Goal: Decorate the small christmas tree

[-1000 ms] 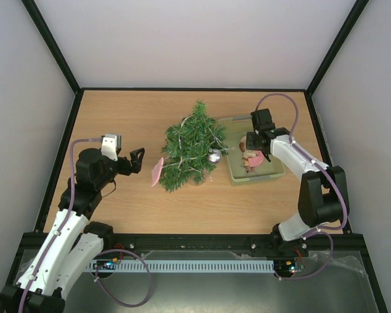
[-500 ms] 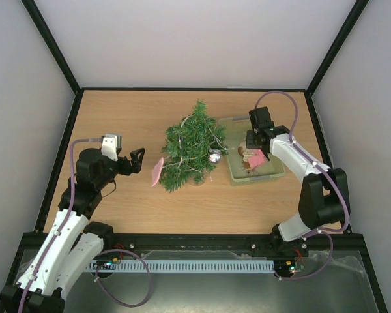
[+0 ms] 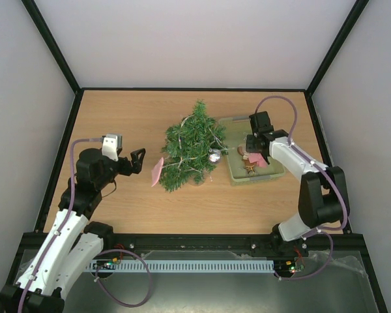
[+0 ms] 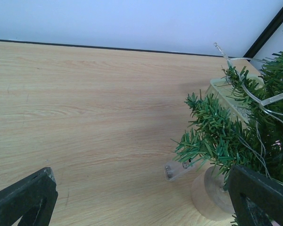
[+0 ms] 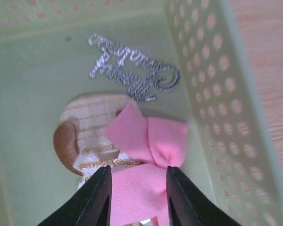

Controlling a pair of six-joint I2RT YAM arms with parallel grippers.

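While the right gripper (image 5: 137,181) hangs in the basket (image 5: 212,94), the small christmas tree (image 3: 190,147) stands just left of it.
Its fingers narrowly flank a pink bow (image 5: 148,141), grip unclear; the left gripper (image 3: 138,160) gapes empty on the tree's far side.

White arms (image 3: 55,244) carry black joints (image 3: 319,195) and purple cables (image 3: 275,98).

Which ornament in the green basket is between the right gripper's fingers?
The pink bow sits inside the right gripper; the striped brown ornament lies beneath it, the silver lettering beyond.
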